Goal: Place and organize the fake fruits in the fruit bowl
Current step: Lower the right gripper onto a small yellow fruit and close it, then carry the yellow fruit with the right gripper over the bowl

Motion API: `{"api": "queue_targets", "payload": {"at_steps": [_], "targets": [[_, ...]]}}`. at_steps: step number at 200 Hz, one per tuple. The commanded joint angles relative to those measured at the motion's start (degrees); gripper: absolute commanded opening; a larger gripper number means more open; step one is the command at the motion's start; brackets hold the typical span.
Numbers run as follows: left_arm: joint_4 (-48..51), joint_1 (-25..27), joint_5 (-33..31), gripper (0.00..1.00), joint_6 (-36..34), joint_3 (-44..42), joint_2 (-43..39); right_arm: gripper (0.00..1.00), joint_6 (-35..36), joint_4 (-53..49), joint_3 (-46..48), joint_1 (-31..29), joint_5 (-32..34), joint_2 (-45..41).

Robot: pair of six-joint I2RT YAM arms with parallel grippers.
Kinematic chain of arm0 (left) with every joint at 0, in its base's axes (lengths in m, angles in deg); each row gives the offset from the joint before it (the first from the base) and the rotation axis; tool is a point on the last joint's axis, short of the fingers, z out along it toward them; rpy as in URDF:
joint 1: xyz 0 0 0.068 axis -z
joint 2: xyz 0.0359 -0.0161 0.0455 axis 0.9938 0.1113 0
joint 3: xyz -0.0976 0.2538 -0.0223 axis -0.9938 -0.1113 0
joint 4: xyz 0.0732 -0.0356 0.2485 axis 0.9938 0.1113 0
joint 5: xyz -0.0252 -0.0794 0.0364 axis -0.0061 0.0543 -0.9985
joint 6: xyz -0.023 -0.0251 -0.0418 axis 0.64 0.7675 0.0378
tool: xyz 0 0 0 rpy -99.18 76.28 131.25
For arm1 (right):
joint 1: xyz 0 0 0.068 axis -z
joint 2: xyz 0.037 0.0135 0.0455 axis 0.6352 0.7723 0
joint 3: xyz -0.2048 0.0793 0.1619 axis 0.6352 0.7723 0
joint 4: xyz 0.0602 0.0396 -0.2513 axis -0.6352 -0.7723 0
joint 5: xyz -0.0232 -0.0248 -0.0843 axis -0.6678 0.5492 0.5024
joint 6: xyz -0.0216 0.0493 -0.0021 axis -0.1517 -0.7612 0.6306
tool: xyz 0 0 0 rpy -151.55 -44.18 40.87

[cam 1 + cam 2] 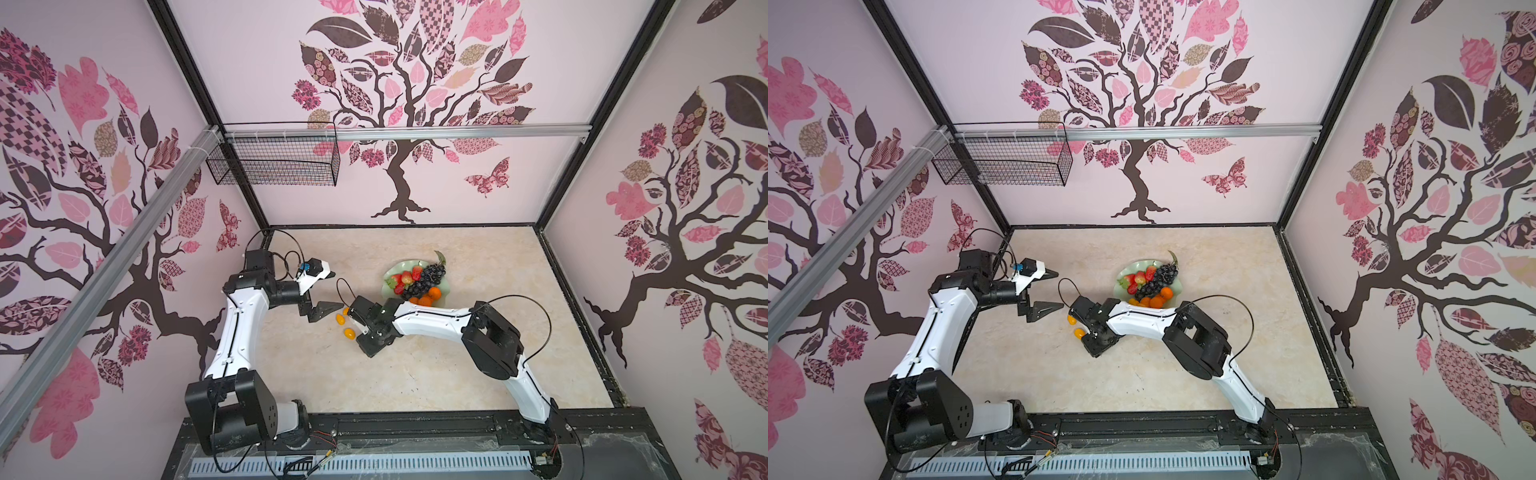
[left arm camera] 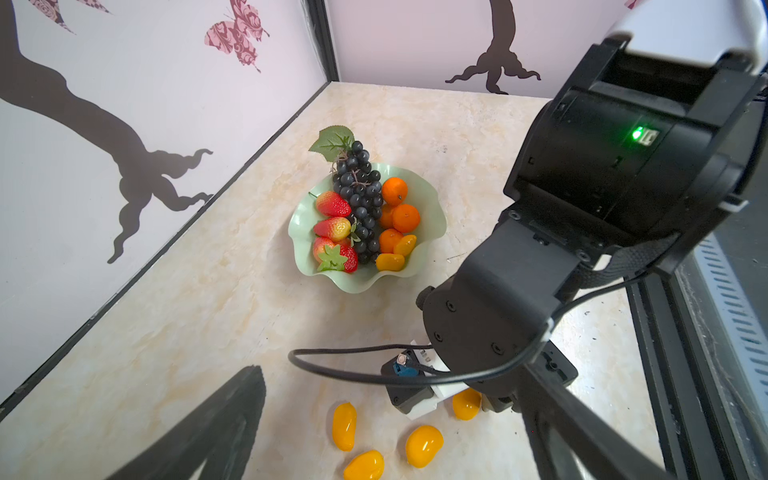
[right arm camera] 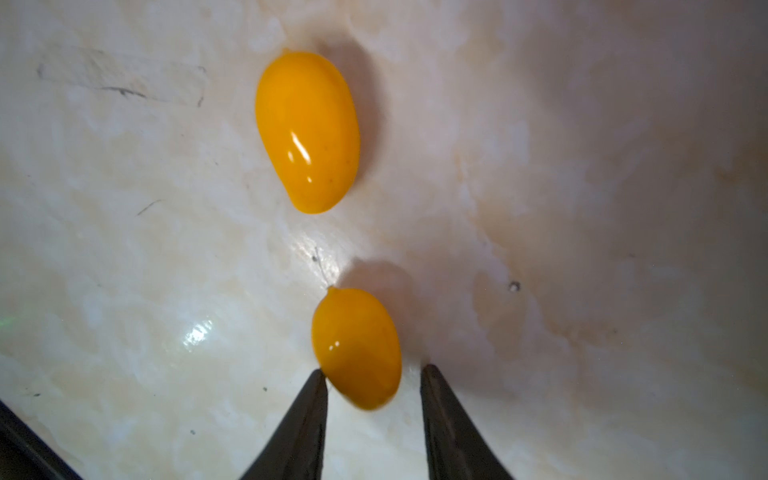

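Right gripper (image 3: 374,370) partly apart, straddling kumquat (image 3: 356,347), touching one side, left gripper (image 1: 338,289) wide apart

Stereo overhead pair, two wrist views

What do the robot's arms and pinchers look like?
Both the left arm and the right arm have smooth white shells and chunky black joints. Thin black cables loop along them. A green light glows on one black joint. The left gripper and right gripper have pointed black fingers.
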Motion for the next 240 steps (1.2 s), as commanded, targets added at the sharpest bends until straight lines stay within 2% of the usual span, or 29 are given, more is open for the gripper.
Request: {"api": "queue_targets", "payload": {"at_steps": [1,114,168,205,240], "targets": [[1.15,-0.27,1.76,0.99,-1.01,2.36,0.49,0.40,0.07,-1.59,-2.31,0.06,1.45,2.73],[0.98,-0.25,2.46,0.99,-0.85,2.38,0.30,0.47,0.91,-1.89,-5.70,0.12,1.79,5.82],[0.76,-0.35,2.73,0.99,-0.44,2.42,0.39,0.37,0.52,-2.30,-5.61,0.15,2.48,6.28],[0.56,-0.50,2.82,0.99,-0.27,2.41,0.46,0.34,-0.87,-2.29,-5.01,0.71,2.49,5.47],[0.08,-0.58,3.64,0.99,0.43,2.55,0.52,0.32,-3.43,-0.15,-2.03,3.56,-1.20,1.89]]}}
